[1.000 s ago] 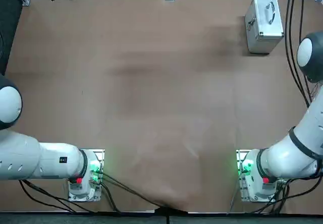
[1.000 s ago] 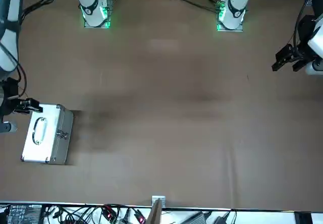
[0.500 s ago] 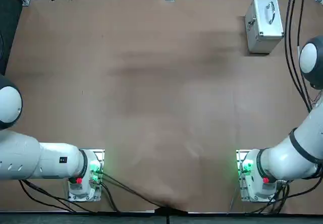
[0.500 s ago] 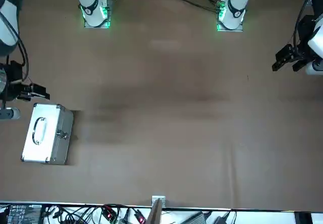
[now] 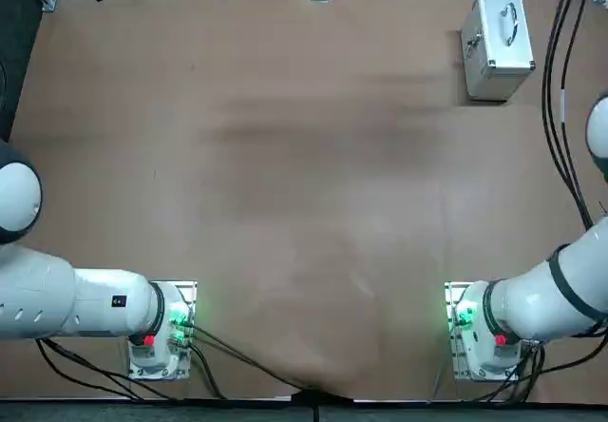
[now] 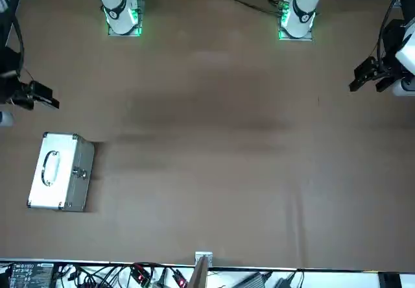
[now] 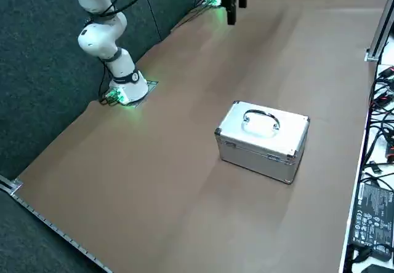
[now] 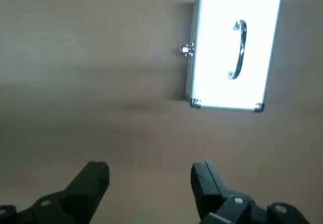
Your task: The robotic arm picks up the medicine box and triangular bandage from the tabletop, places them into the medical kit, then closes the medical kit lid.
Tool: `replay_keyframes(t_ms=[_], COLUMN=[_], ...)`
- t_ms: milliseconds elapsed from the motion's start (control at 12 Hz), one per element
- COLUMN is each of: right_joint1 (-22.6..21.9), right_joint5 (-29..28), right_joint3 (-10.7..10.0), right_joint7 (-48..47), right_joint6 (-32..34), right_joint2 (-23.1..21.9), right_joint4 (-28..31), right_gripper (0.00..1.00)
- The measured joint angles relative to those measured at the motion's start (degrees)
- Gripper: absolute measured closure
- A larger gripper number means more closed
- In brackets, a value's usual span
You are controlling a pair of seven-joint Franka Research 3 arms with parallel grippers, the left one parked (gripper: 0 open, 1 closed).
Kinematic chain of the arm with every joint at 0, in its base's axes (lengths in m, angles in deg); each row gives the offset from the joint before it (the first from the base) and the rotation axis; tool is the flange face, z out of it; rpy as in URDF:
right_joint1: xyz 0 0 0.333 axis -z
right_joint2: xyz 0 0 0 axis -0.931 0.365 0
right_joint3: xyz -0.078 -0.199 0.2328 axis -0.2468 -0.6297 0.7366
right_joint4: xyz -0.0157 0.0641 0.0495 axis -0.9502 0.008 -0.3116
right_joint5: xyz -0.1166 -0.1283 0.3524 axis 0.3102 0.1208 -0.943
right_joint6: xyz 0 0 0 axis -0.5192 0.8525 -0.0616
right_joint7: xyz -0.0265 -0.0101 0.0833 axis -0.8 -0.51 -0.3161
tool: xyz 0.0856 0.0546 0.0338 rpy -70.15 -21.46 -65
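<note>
Silver metal covers the medical kit (image 7: 255, 162), which stands on the brown bench (image 5: 285, 203) toward its far right corner as I look down from overhead. I see the lid (image 7: 258, 128) lying flat and shut over the body, hiding the inside from me. A slim metal handle (image 7: 261, 112) arches over the middle of the lid, and dark caps (image 8: 259, 107) cover its corners. On the side facing the robot's left, I can make out a small latch (image 6: 79, 173); I can't tell whether it is fastened.

My right gripper (image 8: 150, 172) is raised over the bench, well clear of the surface. Its two black fingers (image 8: 88, 188) stand apart, with bare bench showing between them, and neither touches the kit. In the front view I find the gripper near the kit, toward the robot's side of it.

Behind the gripper, my right arm (image 5: 546, 298) reaches out from its base (image 5: 475, 336), where a green light (image 5: 465, 314) glows beside a red button (image 5: 501, 339). Black cables (image 5: 551, 123) run alongside the kit. Past the bench's far edge I see a metal post (image 6: 199, 274), tangled wires (image 6: 107, 277) and a black labelled power block (image 7: 373, 217).
</note>
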State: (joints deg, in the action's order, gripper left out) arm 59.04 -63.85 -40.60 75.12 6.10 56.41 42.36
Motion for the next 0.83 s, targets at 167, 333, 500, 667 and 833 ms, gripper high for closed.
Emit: replay_keyframes(t_ms=[167,333,500,667,833], right_joint1=[4.9,6.8,7.3,7.3,7.3], right_joint5=[0.3,1.1,2.5,3.0,3.1], right_joint3=[5.9,8.4,9.5,10.2,10.9], right_joint7=[-1.7,-2.5,-3.2,-4.8,-5.6], right_joint6=[-0.1,-0.6,-2.1,-2.9,-3.2], right_joint2=[-6.0,-9.9,-13.7,-16.7,-18.2], right_joint4=[5.9,10.6,15.2,18.6,20.2], right_gripper=[0.0,0.0,0.0,0.0,0.0])
